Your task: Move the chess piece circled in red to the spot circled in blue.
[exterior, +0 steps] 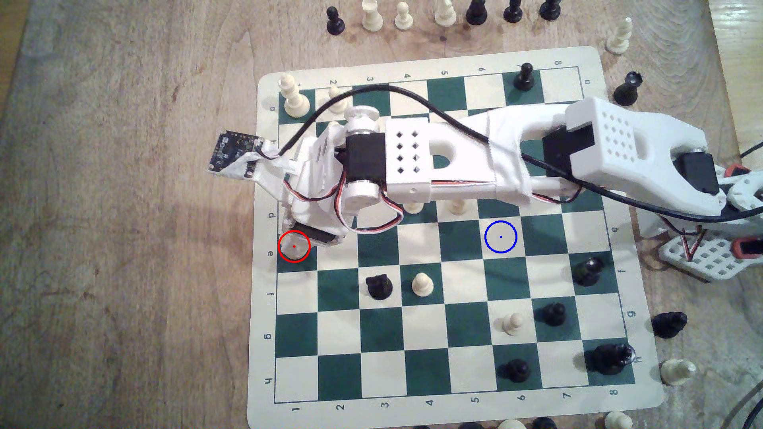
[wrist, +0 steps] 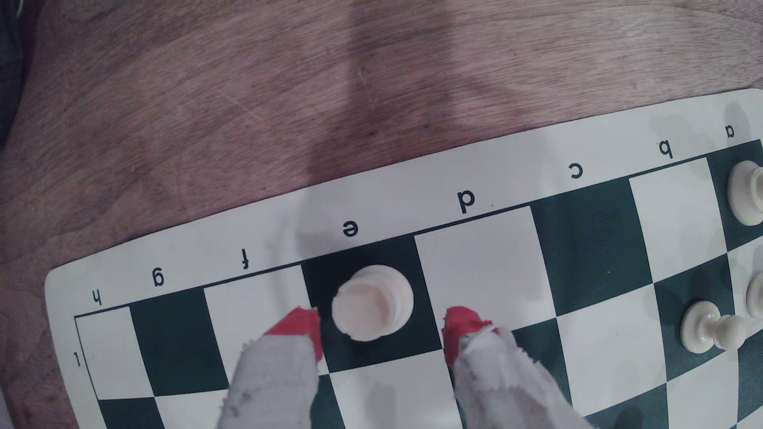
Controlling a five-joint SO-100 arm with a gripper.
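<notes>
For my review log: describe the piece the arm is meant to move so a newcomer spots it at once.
Find the green-and-cream board, then its edge column at the exterior view's left. On the dark green square beside the letter e stands the cream piece, ringed red, between the open gripper's red fingertips. It is stout and cup-topped, unlike the ball-headed pawns.

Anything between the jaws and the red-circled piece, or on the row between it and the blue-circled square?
Nothing visible. The open gripper straddles the cream piece. In the exterior view the row's squares towards the blue-ringed square are bare where visible; the arm hides those nearest the piece.
</notes>
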